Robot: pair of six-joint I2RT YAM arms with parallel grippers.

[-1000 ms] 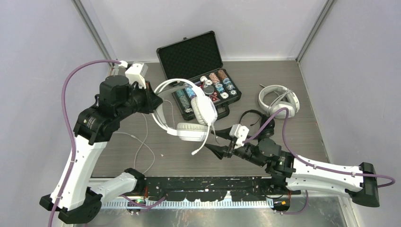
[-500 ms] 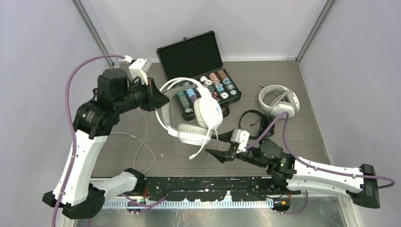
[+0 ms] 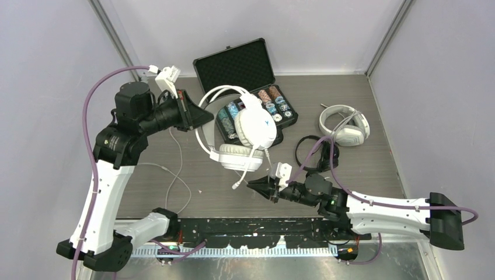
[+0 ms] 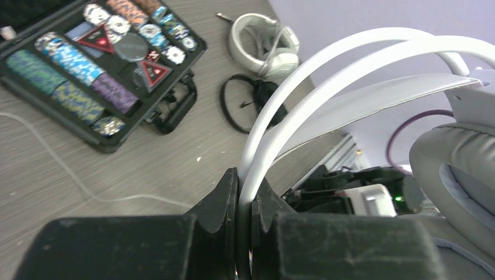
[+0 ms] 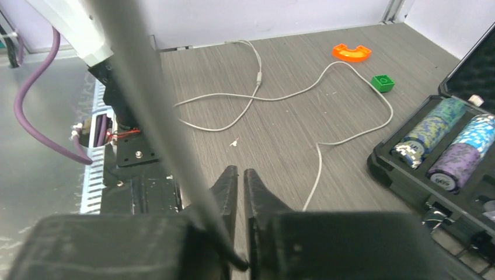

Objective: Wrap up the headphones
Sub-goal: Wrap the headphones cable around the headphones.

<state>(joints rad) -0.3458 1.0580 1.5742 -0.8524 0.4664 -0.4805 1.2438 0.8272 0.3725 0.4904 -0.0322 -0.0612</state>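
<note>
White round-cup headset [image 3: 257, 125]: held aloft, 12 o'clock of right claw [image 3: 252, 186], headband clamped in left claw [image 3: 204, 118]. Right claw nearly closed; grip cannot be told. Cord-gathering judged current; trailing cord [image 5: 258, 76] to be caught next.

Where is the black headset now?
In the top view, the black headset lies right of centre, between the chip case and the white-grey headset.

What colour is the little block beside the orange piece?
The block is green; the right wrist view shows it best.
</note>
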